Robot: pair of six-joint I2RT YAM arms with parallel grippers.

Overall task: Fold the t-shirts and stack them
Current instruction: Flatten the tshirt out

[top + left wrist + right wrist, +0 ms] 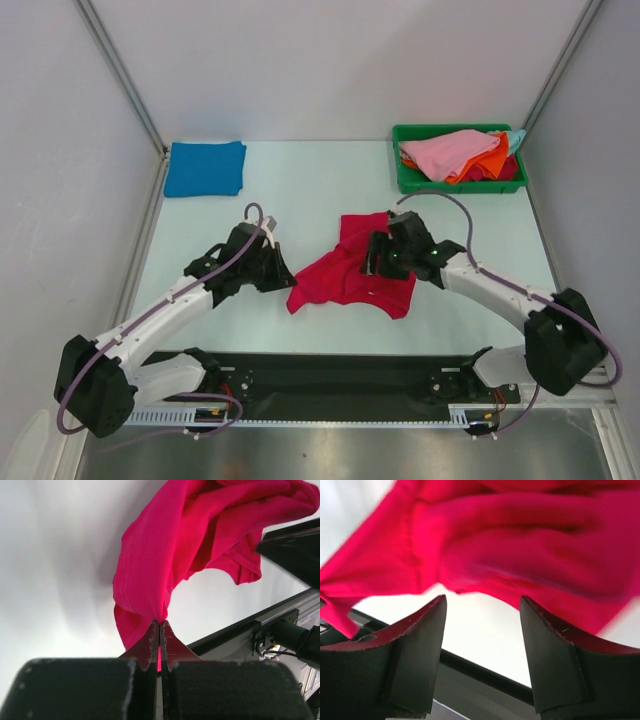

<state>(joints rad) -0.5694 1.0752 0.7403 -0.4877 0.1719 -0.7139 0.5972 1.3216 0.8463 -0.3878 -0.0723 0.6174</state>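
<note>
At far left of the tabletop (300, 190), a blue t-shirt (205, 168) lies folded, well apart from the arms. Next to the right, nearer the arms, the left end effector (288, 283) is clamped tight on the left edge of the crimson t-shirt (345, 275). In the left wrist view the fingers (150, 647) are pressed together w/ a pinch of the cloth (200, 525) between them.

The crimson t-shirt sits mid-tabletop, crumpled, btwn the two arms. The right end effector (370, 262) is over its right part. In the right wrist view its fingers (427, 625) stand apart w/ nothing btwn them, and the cloth (520, 540) is just beyond the tips.

At far right is a green bin (450, 188) w/ a pink t-shirt (450, 152) on top of an orange t-shirt (488, 165).
</note>
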